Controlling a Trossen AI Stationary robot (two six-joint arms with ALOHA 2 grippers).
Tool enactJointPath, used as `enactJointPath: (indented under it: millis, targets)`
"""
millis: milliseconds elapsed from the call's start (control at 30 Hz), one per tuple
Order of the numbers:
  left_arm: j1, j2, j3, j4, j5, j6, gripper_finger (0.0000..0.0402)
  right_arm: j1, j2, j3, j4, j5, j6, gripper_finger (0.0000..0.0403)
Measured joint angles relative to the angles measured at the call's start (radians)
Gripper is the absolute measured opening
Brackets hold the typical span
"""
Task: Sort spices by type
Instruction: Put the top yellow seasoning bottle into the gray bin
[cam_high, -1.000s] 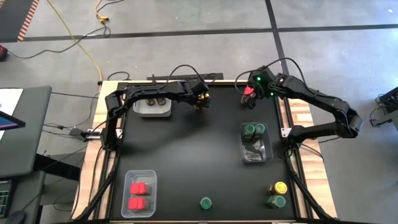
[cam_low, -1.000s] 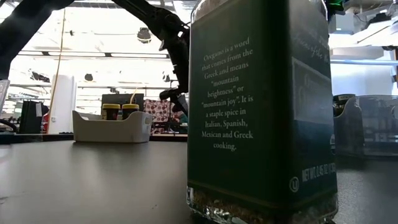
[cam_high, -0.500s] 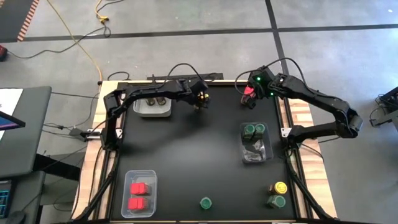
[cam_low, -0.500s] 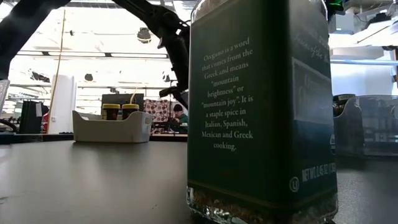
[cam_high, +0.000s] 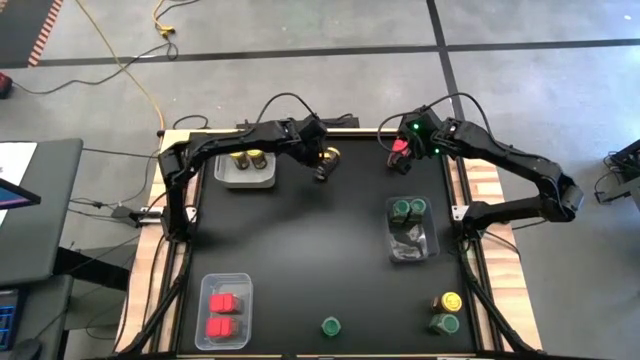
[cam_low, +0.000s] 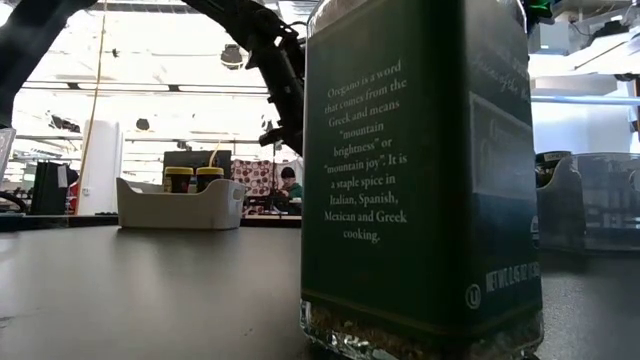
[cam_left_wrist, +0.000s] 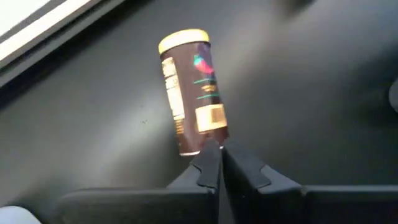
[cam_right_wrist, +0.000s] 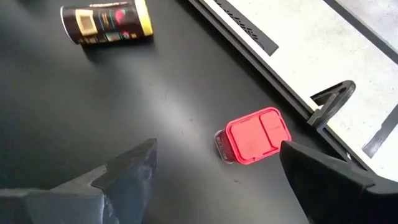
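A dark spice jar with a yellow lid (cam_left_wrist: 189, 93) lies on its side on the black table, far of centre (cam_high: 331, 156). My left gripper (cam_left_wrist: 219, 163) is shut with nothing between its fingers, and its tips are well above the jar. My right gripper (cam_right_wrist: 217, 180) hovers open over a red blocky spice container (cam_right_wrist: 252, 135) near the far right edge (cam_high: 400, 147). That container stands on the table between and ahead of the two fingers, apart from them. The same fallen jar shows farther off in the right wrist view (cam_right_wrist: 107, 23). My left gripper's shut fingertips (cam_left_wrist: 208, 163) hover clear above the jar. They do not touch it. The jar lies flat on the table.
A white bin (cam_high: 246, 170) at the far left holds two yellow-lidded jars. A clear bin (cam_high: 411, 232) at the right holds green-lidded jars, and another (cam_high: 225, 312) at the near left holds red containers. Loose jars stand near the front edge (cam_high: 330, 326) (cam_high: 446, 312). A green oregano container (cam_low: 420, 170) fills the low view.
My left arm has swung toward the table's far edge, uncovering the white bin, and its gripper has risen a little. The yellow-lidded jar now shows plainly beside the gripper, lying on its side.
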Motion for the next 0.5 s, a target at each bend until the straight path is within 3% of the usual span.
enactJointPath:
  millis: [333,500]
  targets:
    - [0.0,-0.008,0.0,0.005,0.023,-0.012,0.0001,0.0,0.0,0.0,0.012,-0.001,0.002,0.0364]
    - [0.009,-0.008,0.0,0.034,0.014,-0.044,0.0038,0.0,0.0,0.0,0.016,-0.001,0.001,0.0364]
